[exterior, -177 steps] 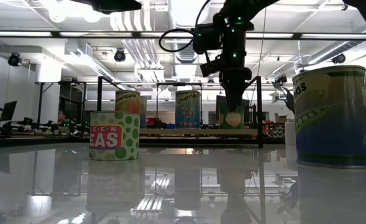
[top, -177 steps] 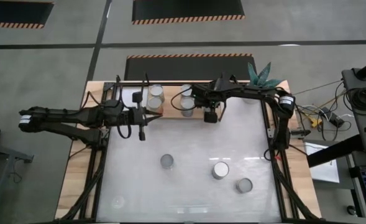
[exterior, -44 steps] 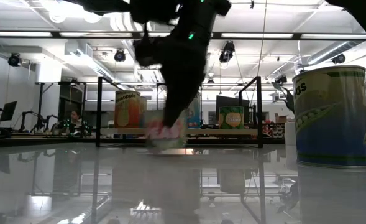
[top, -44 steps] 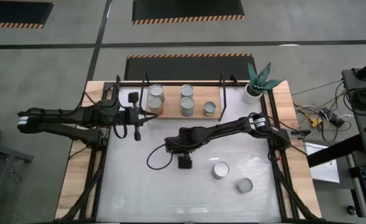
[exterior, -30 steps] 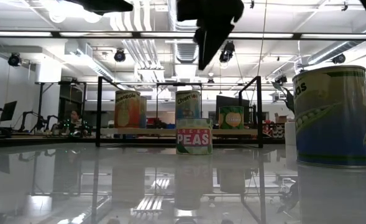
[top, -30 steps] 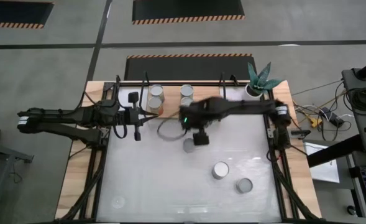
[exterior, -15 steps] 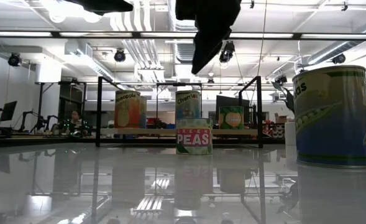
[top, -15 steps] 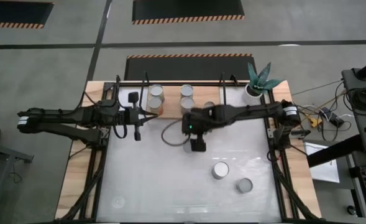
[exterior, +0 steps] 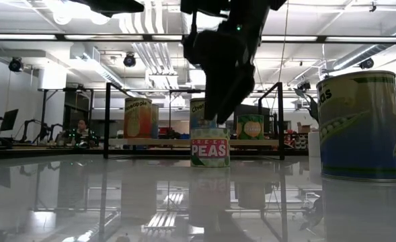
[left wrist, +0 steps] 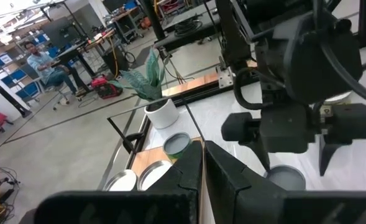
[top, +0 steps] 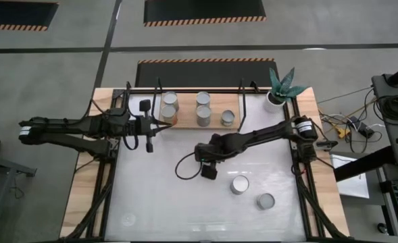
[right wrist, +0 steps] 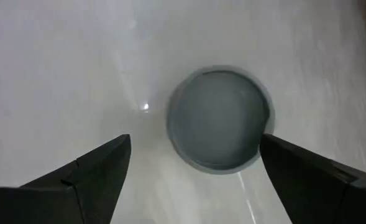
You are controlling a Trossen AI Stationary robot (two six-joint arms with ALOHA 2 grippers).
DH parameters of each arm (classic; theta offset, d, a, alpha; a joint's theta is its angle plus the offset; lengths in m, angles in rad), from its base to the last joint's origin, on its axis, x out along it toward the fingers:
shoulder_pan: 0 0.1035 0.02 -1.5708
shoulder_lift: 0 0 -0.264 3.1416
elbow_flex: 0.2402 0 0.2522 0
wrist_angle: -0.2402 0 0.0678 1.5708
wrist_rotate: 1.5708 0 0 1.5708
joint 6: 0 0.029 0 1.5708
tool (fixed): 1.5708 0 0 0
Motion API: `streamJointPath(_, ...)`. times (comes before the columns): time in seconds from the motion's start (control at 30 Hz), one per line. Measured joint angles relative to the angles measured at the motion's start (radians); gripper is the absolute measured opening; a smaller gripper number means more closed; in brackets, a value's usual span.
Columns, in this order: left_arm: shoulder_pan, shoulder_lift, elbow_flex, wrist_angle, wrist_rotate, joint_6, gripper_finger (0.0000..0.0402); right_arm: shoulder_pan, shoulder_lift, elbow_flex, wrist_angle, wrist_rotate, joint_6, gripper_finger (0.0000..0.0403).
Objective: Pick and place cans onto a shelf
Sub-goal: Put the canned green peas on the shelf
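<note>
A: What is hard to make out here?

B: From above, the right arm covers the green peas can (exterior: pixel 210 147) near the middle of the table (top: pixel 158 196), so the overhead camera does not show it. At table height its label reads plainly, but the right gripper (exterior: pixel 214 111) above it is only a dark mass and its fingers cannot be separated there. The big can (exterior: pixel 360 125) on the right of that view is wholly in view, just inside the edge.

A: So how does the right gripper stand?

B: Its wrist camera settles it. The two dark fingers (right wrist: pixel 89 171) are spread wide, one on each side of the can's grey lid (right wrist: pixel 219 118), with white table showing between the left finger and the can, and the right finger's tip overlapping the rim in that view. It holds nothing and touches nothing.

A: And the left one?

B: The left gripper (top: pixel 150 137) waits at the far left of the table, just near of the shelf (top: pixel 185 120). In its wrist camera the fingers (left wrist: pixel 189 177) lie pressed together, empty.

A: Where are the other cans?

B: Five stand on the shelf: two (top: pixel 169 106) at its left end, two (top: pixel 203 108) in the middle, and one (top: pixel 228 119) toward the right. Two more sit on the table nearer the camera side, one (top: pixel 239 184) just right of the right gripper, another (top: pixel 265 200) nearer and farther right.
</note>
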Motion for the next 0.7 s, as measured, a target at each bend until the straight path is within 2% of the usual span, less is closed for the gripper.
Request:
streamJointPath(0.17, 0.000, 0.000, 0.000, 0.000, 0.001, -0.003, 0.0000, -0.006, 0.006, 0.000, -0.003, 0.055, 0.055, 0.0341)
streamJointPath(0.7, 0.000, 0.000, 0.000, 0.000, 0.002, -0.003, 0.0000, -0.007, 0.081, -0.005, 0.043, 0.056, 0.057, 0.0345)
